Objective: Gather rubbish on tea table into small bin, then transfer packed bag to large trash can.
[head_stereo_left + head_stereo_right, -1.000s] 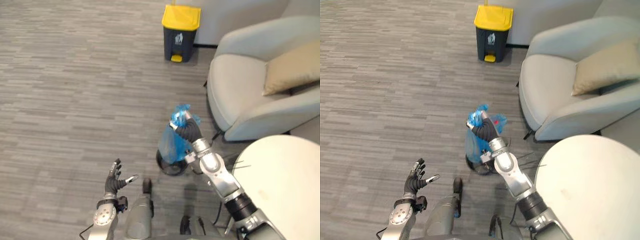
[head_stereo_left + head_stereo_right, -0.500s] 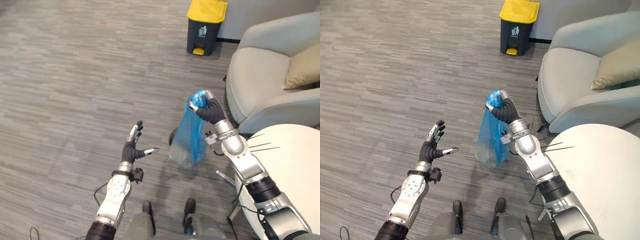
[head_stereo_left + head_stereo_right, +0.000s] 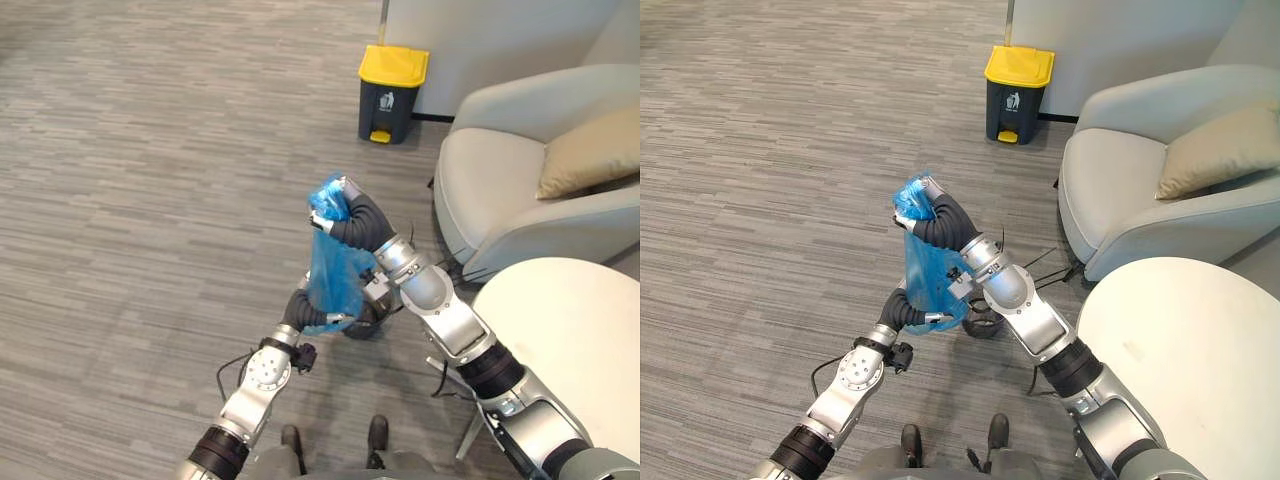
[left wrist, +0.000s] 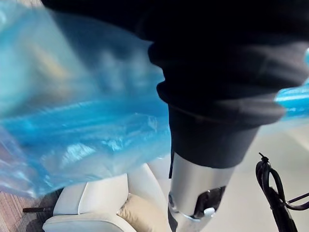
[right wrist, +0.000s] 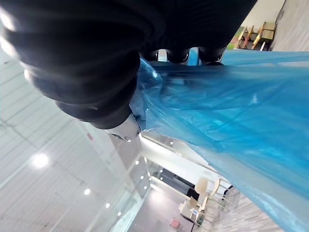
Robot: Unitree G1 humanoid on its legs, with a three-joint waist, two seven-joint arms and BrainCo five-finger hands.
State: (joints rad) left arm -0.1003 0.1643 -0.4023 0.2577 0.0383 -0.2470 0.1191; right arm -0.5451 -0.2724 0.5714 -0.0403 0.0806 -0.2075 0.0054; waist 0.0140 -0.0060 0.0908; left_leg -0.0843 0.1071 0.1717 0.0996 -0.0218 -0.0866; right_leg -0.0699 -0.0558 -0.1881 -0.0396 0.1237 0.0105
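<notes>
Right hand (image 5: 96,53) seen from its wrist. The dark ribbed cover spans the upper part, and beside it the dark fingertips (image 5: 177,55) pinch the gathered neck of a blue plastic bag (image 5: 231,111). The crinkled translucent film fans out from the grip. Behind it, ceiling lights (image 5: 38,160) glow.

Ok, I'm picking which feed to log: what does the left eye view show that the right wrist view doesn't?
Left eye view, not the wrist one: the yellow-lidded trash can, armchair, round table, and the left hand at the blue bag's lower end. Right wrist view, not the eye one: ceiling lights. Both: the right hand clenched round the gathered top of the bag.
</notes>
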